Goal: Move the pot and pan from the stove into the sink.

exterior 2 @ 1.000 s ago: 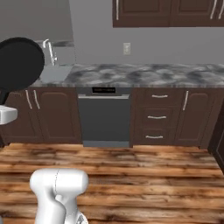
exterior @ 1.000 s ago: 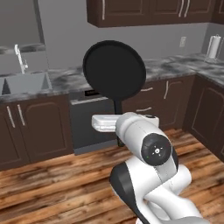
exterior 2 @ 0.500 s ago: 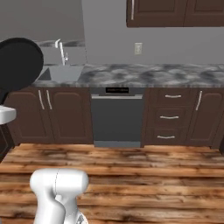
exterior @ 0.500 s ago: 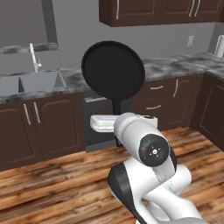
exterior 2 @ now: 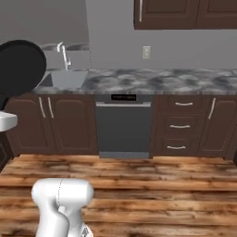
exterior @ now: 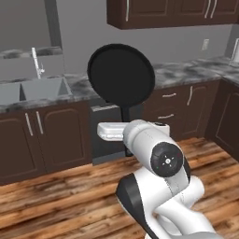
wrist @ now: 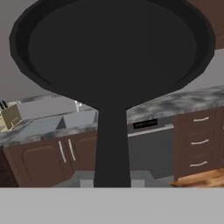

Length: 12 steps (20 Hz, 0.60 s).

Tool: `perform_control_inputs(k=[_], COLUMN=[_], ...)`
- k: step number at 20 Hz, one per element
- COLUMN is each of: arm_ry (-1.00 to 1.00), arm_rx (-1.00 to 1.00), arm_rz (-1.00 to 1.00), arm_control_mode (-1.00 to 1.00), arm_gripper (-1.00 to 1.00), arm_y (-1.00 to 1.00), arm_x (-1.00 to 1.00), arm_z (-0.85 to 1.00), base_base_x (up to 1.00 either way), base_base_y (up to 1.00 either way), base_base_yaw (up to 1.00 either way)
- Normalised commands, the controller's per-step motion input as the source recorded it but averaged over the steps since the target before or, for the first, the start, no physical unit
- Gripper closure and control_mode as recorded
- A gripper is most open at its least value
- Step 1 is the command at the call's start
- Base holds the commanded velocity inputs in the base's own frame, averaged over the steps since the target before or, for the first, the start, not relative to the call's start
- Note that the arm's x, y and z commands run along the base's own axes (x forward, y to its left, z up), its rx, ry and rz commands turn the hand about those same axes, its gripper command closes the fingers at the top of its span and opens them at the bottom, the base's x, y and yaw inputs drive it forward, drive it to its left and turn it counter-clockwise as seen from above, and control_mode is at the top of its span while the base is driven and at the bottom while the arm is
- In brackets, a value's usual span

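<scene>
My fingers clamp the flat matte-black frying pan (exterior: pixel 121 74) upright by its handle, the grey recessed sink (exterior: pixel 32 89) lying off to its left.

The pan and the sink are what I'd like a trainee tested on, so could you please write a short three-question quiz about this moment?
1. True or false: the pan lies flat on the counter.
2. What does the gripper hold the pan by? A) its rim B) its handle C) nothing
3. In the left base view, on which side of the pan is the sink?

Key
1. False: it is carried upright in the air, in front of the cabinets.
2. B: the jaws are shut on the straight black handle, with the pan's round face above.
3. To the left of the pan, with the faucet behind the basin.
</scene>
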Motion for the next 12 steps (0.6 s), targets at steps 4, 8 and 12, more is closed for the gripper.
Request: perform_control_inputs(k=[4,8,12], arm_ry=[0.0,0.0,0.0], arm_rx=[0.0,0.0,0.0], arm_rz=[0.0,0.0,0.0], arm_control_mode=[1.0,1.0,1.0], arm_gripper=[1.0,1.0,1.0], arm_y=[0.0,0.0,0.0], arm_x=[0.0,0.0,0.0], arm_z=[0.0,0.0,0.0], base_base_x=[0.78,0.8,0.79], base_base_y=[0.1,0.12,0.16], base_base_yaw=[0.0,0.0,0.0])
